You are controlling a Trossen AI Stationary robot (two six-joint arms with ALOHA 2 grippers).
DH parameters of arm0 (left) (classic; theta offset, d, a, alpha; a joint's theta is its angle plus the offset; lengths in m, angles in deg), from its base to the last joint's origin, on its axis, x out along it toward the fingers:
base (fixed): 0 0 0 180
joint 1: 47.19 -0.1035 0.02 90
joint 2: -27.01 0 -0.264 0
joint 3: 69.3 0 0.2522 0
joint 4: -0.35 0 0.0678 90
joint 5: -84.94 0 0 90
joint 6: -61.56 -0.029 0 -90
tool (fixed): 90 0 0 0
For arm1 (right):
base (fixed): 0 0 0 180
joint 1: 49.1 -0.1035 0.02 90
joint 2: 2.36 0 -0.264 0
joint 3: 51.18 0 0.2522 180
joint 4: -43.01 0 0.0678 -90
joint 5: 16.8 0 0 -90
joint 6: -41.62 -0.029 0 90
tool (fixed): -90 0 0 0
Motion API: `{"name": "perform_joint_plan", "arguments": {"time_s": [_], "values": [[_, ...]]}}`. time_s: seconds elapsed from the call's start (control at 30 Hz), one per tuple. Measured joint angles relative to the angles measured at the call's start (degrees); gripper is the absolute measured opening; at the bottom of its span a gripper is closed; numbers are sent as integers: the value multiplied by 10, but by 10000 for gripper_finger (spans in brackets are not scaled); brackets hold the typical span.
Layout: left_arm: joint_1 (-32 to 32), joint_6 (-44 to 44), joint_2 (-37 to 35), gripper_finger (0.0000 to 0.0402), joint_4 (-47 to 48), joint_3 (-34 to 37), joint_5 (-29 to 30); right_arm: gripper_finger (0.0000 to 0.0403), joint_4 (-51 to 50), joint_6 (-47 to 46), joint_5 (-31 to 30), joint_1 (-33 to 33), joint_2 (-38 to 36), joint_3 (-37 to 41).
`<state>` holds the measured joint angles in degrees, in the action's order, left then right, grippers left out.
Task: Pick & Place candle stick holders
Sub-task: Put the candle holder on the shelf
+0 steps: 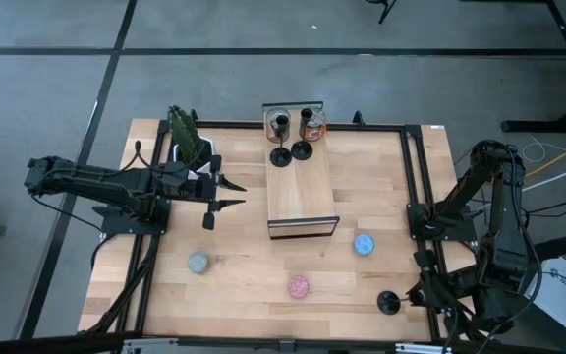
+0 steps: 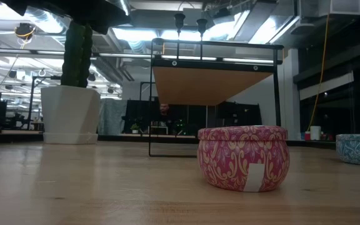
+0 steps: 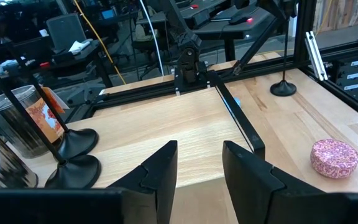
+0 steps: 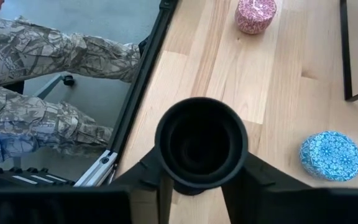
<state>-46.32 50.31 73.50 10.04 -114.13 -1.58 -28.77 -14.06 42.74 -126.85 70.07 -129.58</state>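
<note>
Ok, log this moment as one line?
stage: grasp | right gripper: jaws around candle stick holder at table's near right edge | left gripper: jaws open, waiting beside riser shelf | two holders already on shelf

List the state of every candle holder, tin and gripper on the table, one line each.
Two candle holders: upright on the raised shelf, beside two glass jars.
Third candle holder: upright at the table's near right edge, between the right gripper's fingers.
Right gripper: closing around that holder.
Left gripper: open, empty.
Pink tin, blue tin, grey tin: lids on.
</note>
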Motion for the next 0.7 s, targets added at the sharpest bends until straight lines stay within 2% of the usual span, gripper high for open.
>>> {"name": "perform_joint_plan", "arguments": {"time_s": [0.43,0.7], "values": [[0,0,0,124,0,0,0,84,2,-1,-23,3,0,0],[0,0,0,122,0,0,0,73,1,-9,36,5,0,0]]}}
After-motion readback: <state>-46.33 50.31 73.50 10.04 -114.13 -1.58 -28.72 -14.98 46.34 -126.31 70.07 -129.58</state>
